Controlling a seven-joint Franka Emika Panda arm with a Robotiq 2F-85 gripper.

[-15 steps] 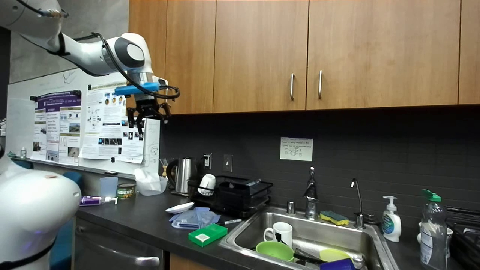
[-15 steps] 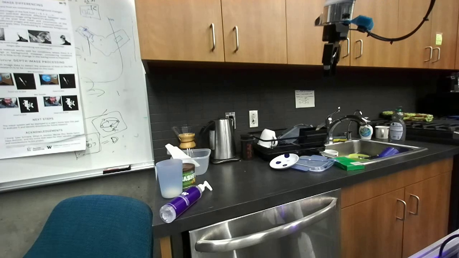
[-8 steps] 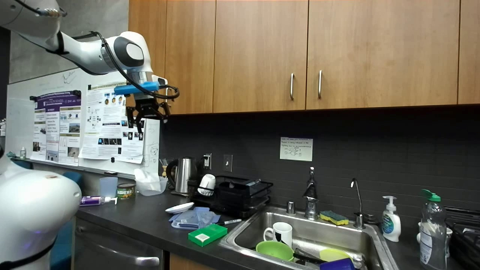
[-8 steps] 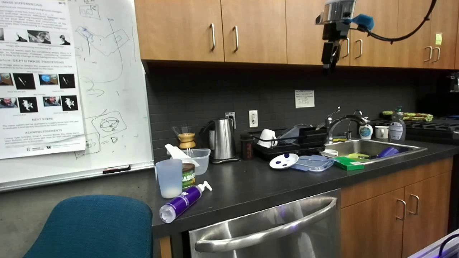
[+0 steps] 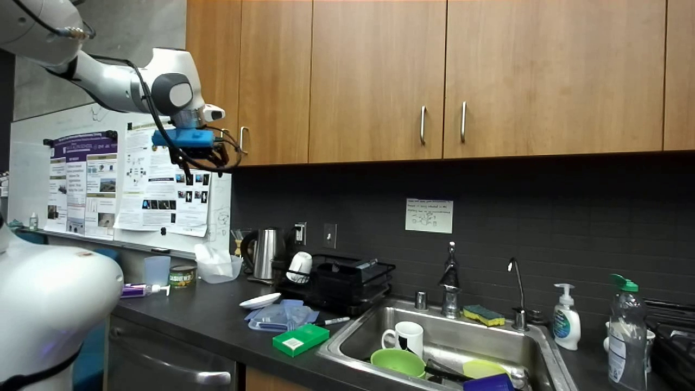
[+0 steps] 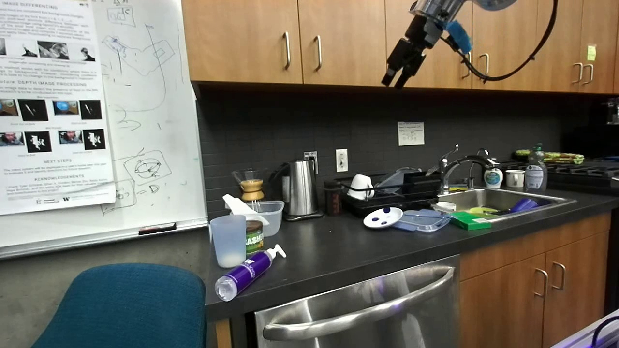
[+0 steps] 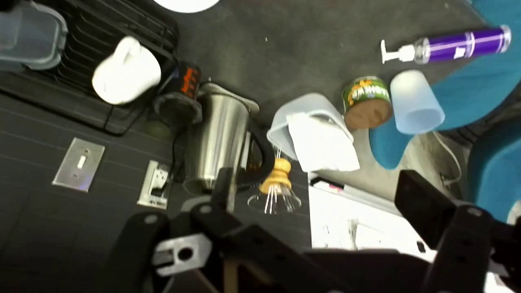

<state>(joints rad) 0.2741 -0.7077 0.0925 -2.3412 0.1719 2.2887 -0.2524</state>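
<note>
Wooden cupboards (image 6: 348,43) ran above a dark counter (image 6: 329,253) in both exterior views. High over the counter hung the gripper (image 7: 315,183), its fingers (image 7: 421,203) spread wide apart and holding nothing. From the gap between them in the wrist view, a glass coffee maker (image 7: 281,173) showed closest, at nine o'clock, with a steel kettle (image 7: 222,130) at ten and a white mug (image 7: 126,77) farther out that way, on a dish rack (image 7: 101,36). At twelve sat a plastic tub (image 7: 299,103) with white paper (image 7: 321,142) in it. At one o'clock stood a can (image 7: 368,91), just beside a pale cup (image 7: 415,101); beyond them lay a purple bottle (image 7: 452,47). In an exterior view, a green box (image 5: 301,340) lay beside the sink (image 5: 450,336), at nine o'clock.
</note>
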